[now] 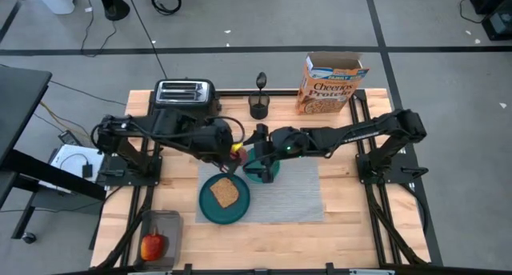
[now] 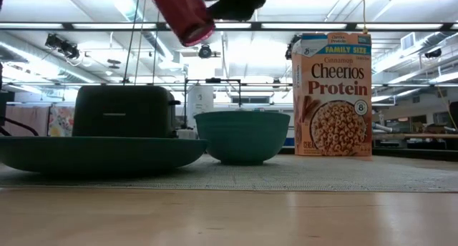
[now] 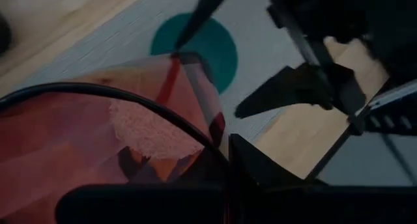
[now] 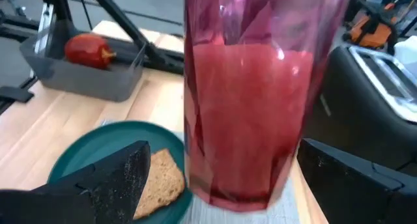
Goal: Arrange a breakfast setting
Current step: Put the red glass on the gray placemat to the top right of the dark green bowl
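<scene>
Table (image 1: 352, 227): grey ribbed placemat (image 1: 296, 197) lies mid-table, toward the front edge. Cheerios box (image 1: 330, 85) stands upright near the back edge, right of centre; black toaster (image 1: 184, 93) near the back edge, left of centre. Teal plate (image 1: 224, 199) overlaps the placemat's left edge, toast slice (image 1: 226, 193) on it. Teal bowl (image 2: 242, 136) sits on the placemat's back-middle part. Pink cup (image 4: 251, 97) is held in the air above the bowl, tilted. Left gripper (image 1: 230, 147) is clenched on the cup. Right gripper (image 1: 258, 144) stands with jaws spread wide, one finger either side of the cup; contact cannot be told. Red pepper (image 1: 152, 245) rests in a grey tray (image 1: 170, 223) at the front-left corner.
</scene>
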